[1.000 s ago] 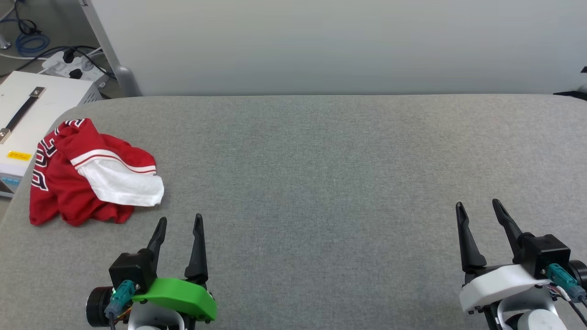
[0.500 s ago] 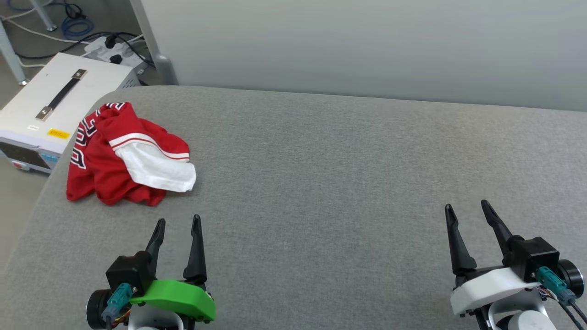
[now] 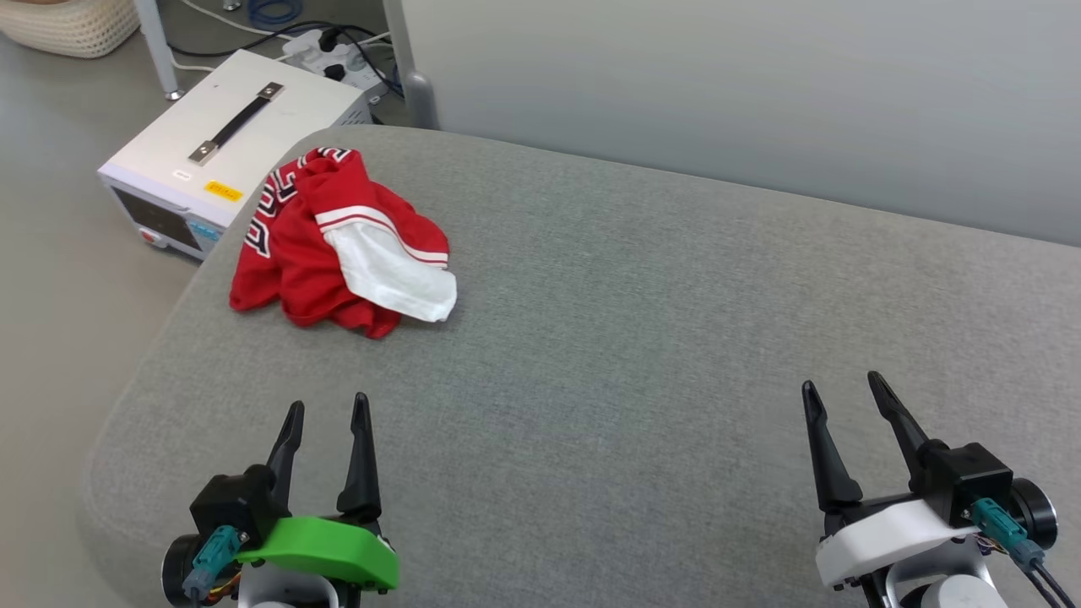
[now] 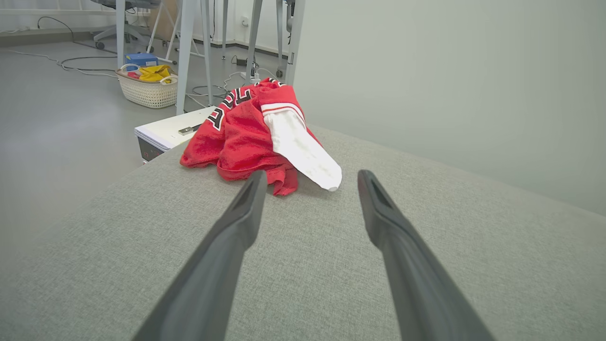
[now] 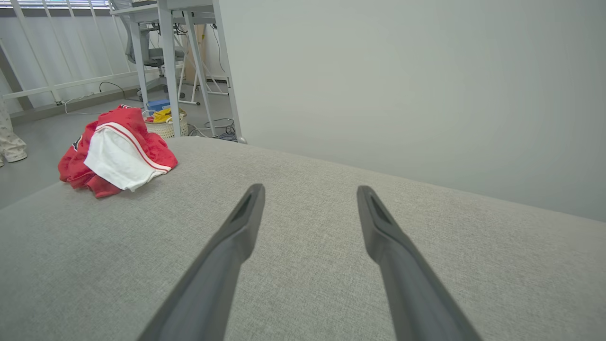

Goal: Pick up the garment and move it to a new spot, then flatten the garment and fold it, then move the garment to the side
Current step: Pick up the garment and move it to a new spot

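The garment (image 3: 329, 245) lies crumpled in a heap near the far left corner of the grey padded table (image 3: 642, 338): red cloth, a white sleeve with red-white striped trim on top, black lettering along its left side. My left gripper (image 3: 328, 405) hovers open at the lower left, some way short of the heap, nothing between its fingers. In the left wrist view the garment (image 4: 251, 132) sits just beyond the open fingertips. My right gripper (image 3: 839, 384) stands open at the lower right, far from the garment (image 5: 113, 156), which shows at the left of the right wrist view.
A white equipment box (image 3: 228, 135) with a black handle stands on the floor beyond the table's left corner, beside a power strip and cables (image 3: 338, 51). A woven basket (image 4: 147, 87) sits on the floor further off. A pale partition wall (image 3: 760, 101) runs behind the table.
The head camera has turned left and the whole picture shifted right, so the garment sits nearer the middle. Both grippers stay open and have moved along with the turn; the garment lies unchanged.
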`<state>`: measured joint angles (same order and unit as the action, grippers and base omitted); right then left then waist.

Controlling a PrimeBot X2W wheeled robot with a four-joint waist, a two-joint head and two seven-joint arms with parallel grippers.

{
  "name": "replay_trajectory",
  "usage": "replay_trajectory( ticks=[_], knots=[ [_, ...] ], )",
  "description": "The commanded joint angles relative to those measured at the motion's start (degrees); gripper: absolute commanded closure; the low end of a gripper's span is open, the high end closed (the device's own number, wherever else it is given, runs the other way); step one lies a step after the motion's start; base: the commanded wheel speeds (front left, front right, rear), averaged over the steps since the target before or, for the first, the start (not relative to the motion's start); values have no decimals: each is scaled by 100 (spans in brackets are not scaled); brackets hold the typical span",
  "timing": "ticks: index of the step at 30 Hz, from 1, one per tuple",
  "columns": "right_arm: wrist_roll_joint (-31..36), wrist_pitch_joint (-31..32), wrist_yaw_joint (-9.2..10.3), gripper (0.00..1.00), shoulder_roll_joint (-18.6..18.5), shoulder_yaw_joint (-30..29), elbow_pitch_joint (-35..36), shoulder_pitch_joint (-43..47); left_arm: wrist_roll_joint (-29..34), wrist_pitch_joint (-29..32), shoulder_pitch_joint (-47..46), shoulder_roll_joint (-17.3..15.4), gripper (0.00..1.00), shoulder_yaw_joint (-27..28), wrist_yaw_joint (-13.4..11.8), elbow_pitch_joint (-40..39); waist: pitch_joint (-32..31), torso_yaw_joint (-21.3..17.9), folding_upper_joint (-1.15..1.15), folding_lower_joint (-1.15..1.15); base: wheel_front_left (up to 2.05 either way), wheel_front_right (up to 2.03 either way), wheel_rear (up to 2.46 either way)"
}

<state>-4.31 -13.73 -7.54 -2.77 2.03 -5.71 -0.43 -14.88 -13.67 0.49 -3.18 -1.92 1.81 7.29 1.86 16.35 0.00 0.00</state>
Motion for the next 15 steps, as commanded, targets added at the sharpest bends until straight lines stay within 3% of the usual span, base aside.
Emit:
replay_trajectory(
  ticks=[1, 7, 15],
  knots=[
    [-6, -61, 5, 0, -10, -7, -35, -11, -72, -66, -112, 29, 0, -28, 24, 42, 19, 318, 0, 0, 0, 0, 0],
    [-28, -127, 5, 0, -10, 16, -73, -32, -137, -133, -103, 30, 0, -38, 38, 85, 35, 649, 0, 0, 0, 0, 0],
    [-30, -127, 5, 0, -10, 45, -80, -43, -133, -133, -109, 30, 0, -56, 46, 92, 46, 776, 0, 0, 0, 0, 0]
  ],
)
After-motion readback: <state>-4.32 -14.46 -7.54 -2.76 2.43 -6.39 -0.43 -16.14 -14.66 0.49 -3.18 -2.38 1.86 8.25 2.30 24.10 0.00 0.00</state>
